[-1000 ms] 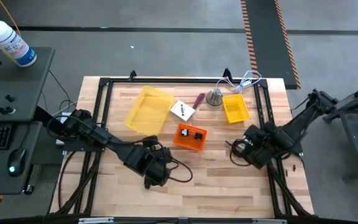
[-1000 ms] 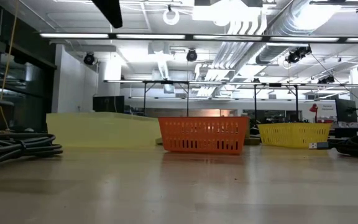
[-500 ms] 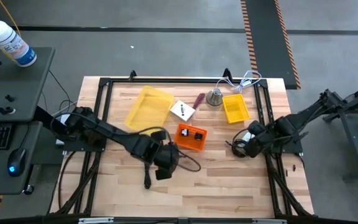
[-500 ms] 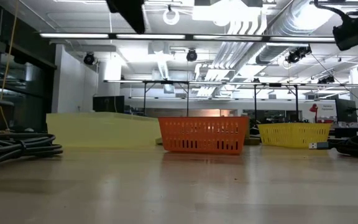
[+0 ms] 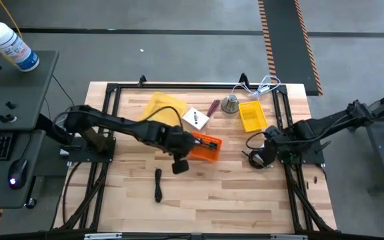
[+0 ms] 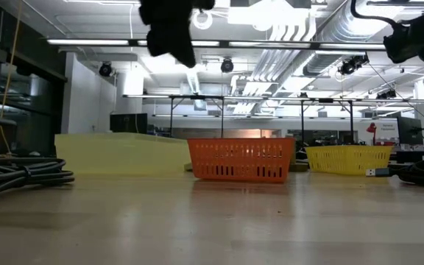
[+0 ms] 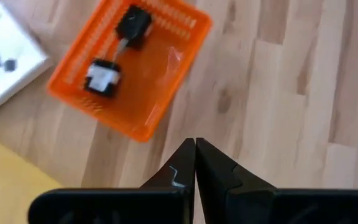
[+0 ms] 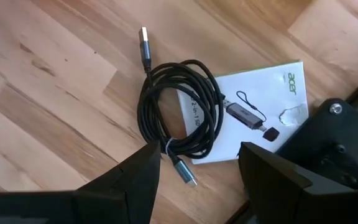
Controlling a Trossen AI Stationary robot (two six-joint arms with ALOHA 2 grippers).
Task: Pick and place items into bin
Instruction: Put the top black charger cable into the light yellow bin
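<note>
My left gripper [image 5: 181, 162] [image 7: 195, 158] is shut and holds nothing; it hovers off the table beside the near-left corner of the orange bin [image 5: 193, 152] [image 7: 135, 127]. Two black-and-white cubes [image 7: 102, 78] lie in that bin. A short black cable [image 5: 157, 185] lies flat on the table, nearer the near edge than this gripper. My right gripper [image 5: 262, 152] [image 8: 197, 162] is open above a coiled black cable [image 8: 179, 106] [image 5: 253, 158], which lies partly on a white card [image 8: 253, 93]. A maroon-handled tool [image 5: 213, 107] and another white card [image 5: 195, 119] lie beyond the orange bin.
A flat yellow tray [image 5: 159, 117] sits at far left and a small yellow bin [image 5: 252, 117] at far right. The silver bell [image 5: 230, 103] stands between them. A white cord [image 5: 264, 85] lies at the far edge. A black frame [image 5: 112, 90] rings the table; bare wood spans the near half.
My left gripper has travelled from the near-left part of the table toward the orange bin, uncovering the short black cable, which stays on the wood. My right gripper has come down a little, over the coiled cable.
</note>
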